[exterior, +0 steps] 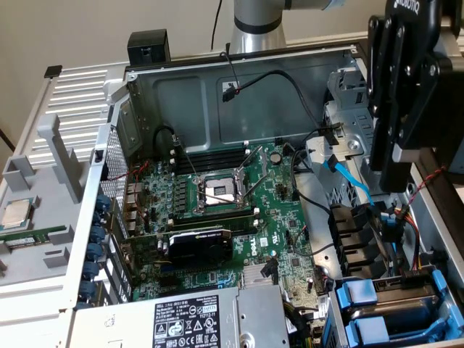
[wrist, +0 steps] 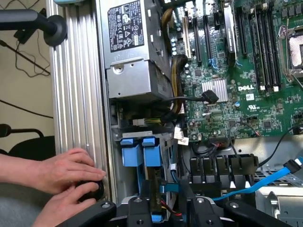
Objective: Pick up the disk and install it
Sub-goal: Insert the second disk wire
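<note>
End effector (exterior: 406,87) above the computer case (exterior: 239,80), finger state can't tell. Disk (wrist: 142,153) seated in the case's drive bay; a person's hands (wrist: 71,182) at case edge.

- An open computer case is seen from above, its green motherboard (wrist: 236,80) laid bare.
- The grey power supply (wrist: 135,52) is set beside blue drive carriers (wrist: 142,151).
- Two hands (wrist: 71,182) hold a small black object on the ribbed table beside the case.
</note>
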